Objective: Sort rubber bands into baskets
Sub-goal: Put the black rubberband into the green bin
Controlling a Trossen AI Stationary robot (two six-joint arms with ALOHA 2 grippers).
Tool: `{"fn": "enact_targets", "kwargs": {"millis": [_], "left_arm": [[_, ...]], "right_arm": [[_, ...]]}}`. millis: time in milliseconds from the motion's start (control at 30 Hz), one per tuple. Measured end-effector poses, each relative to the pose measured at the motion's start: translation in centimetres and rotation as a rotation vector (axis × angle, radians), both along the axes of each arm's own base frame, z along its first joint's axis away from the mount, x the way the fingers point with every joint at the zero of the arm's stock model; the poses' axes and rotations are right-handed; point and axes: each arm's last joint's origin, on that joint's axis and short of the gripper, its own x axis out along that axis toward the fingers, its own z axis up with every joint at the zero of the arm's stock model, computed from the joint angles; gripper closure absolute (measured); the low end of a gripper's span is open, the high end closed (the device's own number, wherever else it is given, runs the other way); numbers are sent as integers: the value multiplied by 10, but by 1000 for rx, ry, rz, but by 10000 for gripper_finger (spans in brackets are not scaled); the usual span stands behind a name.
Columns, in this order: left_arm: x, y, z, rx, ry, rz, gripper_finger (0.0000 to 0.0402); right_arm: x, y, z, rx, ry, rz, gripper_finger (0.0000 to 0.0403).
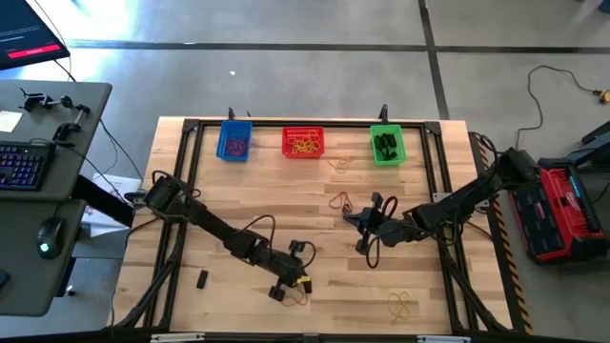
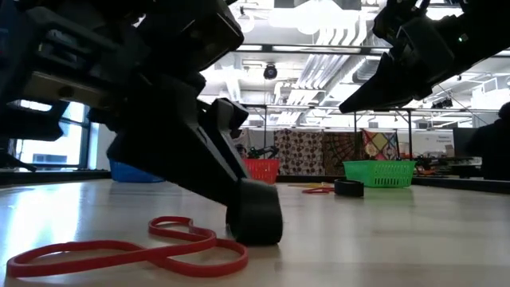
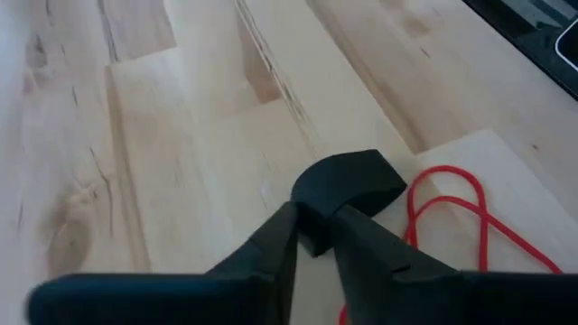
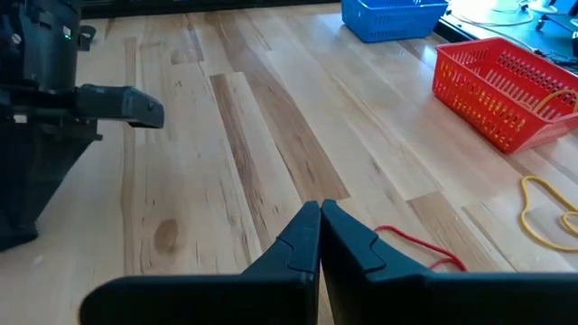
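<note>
1. The wooden table (image 1: 238,191) fills the high view, with three baskets in a row along its far edge: the blue basket (image 1: 234,141) on the left, the red basket (image 1: 303,143) in the middle, the green basket (image 1: 386,145) on the right.
2. Beside the table on the left stands a grey desk (image 1: 57,114) with a keyboard (image 1: 19,164) and a mouse (image 1: 50,233); a red and black case (image 1: 558,210) lies on the floor to the right.
3. The left arm reaches across the near half of the table. Its left gripper (image 3: 316,236) is down at the wood, fingers pinched onto a short thick black band (image 3: 348,185) that rests on the table.
4. Just beside that band lies a thin red rubber band (image 3: 456,212), twisted into a figure-eight and partly cut off by the wrist view's edge. In the low view the arm's bulk blocks most of the blue basket.
5. The right gripper (image 4: 320,236) hangs above the middle of the table with its fingers pressed together and nothing between them.
6. Loose bands remain on the wood: a yellow loop (image 1: 400,305) near the front edge, an orange one (image 1: 338,200) near the middle, and a small dark piece (image 1: 202,279) front left.
7. What the baskets hold is too small to tell apart clearly, though yellowish shows in the red one and dark shapes in the green.
</note>
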Motion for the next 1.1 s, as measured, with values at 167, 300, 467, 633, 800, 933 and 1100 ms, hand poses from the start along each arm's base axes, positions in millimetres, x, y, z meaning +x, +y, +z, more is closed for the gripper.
{"fn": "enact_targets", "kwargs": {"millis": [167, 300, 467, 633, 800, 933, 1100], "left_arm": [[0, 1, 3, 12, -7, 11, 394], [0, 3, 12, 30, -47, 71, 395], [5, 20, 39, -36, -122, 256, 399], [12, 50, 66, -199, -177, 455, 399], [19, 78, 72, -346, -175, 601, 400], [24, 96, 70, -439, -150, 646, 400], [30, 111, 76, -501, -199, 650, 400]], "right_arm": [[0, 0, 0, 2, 1, 4, 403], [0, 0, 0, -10, 9, 15, 403], [1, 3, 2, -46, 11, 87, 401], [0, 9, 5, -144, 7, 145, 372], [0, 11, 7, -234, 2, 155, 316], [2, 12, 10, -302, -6, 195, 271], [2, 14, 11, -397, 16, 293, 237]]}}
